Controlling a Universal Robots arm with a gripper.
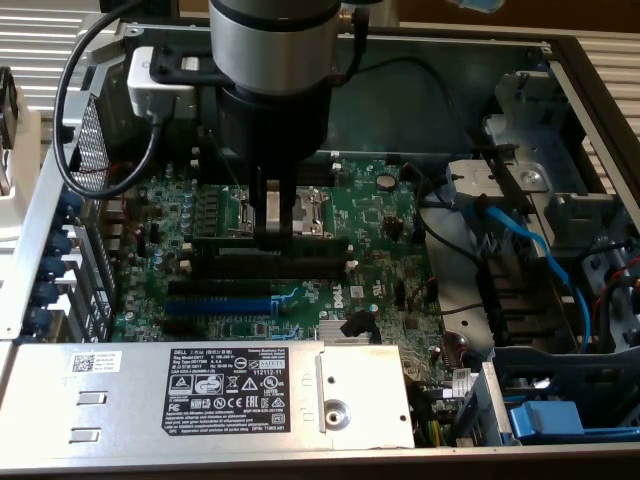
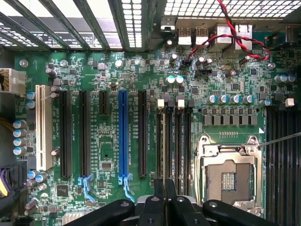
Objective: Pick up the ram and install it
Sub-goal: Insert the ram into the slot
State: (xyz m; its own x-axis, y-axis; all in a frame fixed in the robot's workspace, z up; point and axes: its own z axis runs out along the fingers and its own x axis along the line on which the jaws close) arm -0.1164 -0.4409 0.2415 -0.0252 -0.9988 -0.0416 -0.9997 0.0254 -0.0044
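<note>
In the exterior view the ram point(image 1: 225, 244) is a long dark stick standing on edge along the black memory slots point(image 2: 184, 141) of the green motherboard point(image 1: 385, 215). My gripper point(image 1: 275, 232) comes straight down onto its middle, with the two fingers close together on either side of the stick. The wrist view looks down past the fingertips point(image 2: 160, 195) of the gripper point(image 2: 164, 188), which sit in line with the memory slots. There the ram's thin top edge is hard to tell from the slots.
A blue expansion slot point(image 2: 122, 136) and more black slots lie beside the memory slots. The CPU socket point(image 2: 229, 174) is on the other side. A metal power supply point(image 1: 240, 395) borders the board at the front. Blue cables point(image 1: 530, 250) and the drive cage are at the exterior view's right.
</note>
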